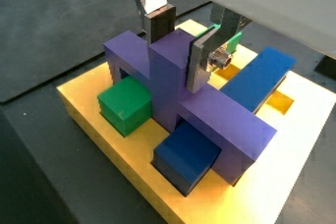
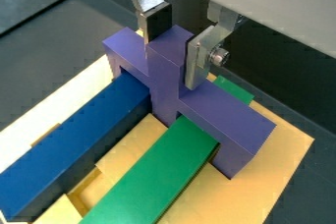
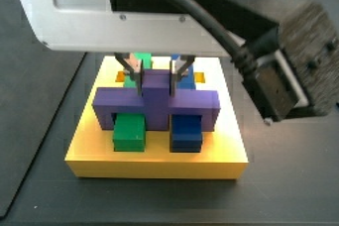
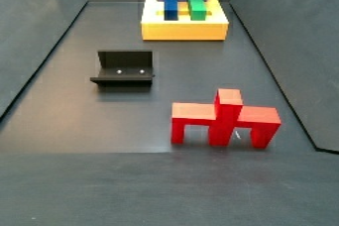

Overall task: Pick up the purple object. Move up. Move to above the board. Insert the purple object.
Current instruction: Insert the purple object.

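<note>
On the yellow board (dark floor), the end effector grips the purple object.

Dark grey floor bounded by sloping walls.

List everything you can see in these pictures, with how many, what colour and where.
Board: one, yellow, at the floor's far end in a side view.
Purple object: one, purple, standing on the board, upright post between the fingers.
Blue piece: one, blue, in the board.
Green piece: one, green, in the board.
Red piece: one, red, on the near floor.
Fixture: one, dark, mid-floor.
Gripper: one, silver fingers either side of the purple post; contact unclear.
</note>
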{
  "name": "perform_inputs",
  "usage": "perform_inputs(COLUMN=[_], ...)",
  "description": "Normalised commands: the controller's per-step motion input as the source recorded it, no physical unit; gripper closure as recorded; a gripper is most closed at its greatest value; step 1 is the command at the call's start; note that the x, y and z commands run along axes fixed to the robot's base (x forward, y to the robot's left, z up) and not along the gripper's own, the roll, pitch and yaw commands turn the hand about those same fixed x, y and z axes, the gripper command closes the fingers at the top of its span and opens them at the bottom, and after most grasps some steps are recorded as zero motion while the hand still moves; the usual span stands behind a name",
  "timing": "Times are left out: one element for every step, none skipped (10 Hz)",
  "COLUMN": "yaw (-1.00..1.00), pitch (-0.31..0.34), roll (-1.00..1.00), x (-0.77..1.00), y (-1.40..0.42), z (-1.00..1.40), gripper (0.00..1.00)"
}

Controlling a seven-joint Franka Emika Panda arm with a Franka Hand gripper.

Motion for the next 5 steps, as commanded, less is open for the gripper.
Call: perform_inputs(yaw=[0.09,0.06,0.05,0.06,0.0], pitch=[0.0,0.0,0.0,0.0,0.0], roll=[-0.18,-0.17,-0.14,-0.11,0.0], x=[0.05,0.1,0.06,0.0,0.0], y=[0.16,0.2,0.15,0.11,0.0], z=[-0.35,-0.34,-0.37,-0.28,0.0], gripper=[1.0,1.0,1.0,1.0,1.0])
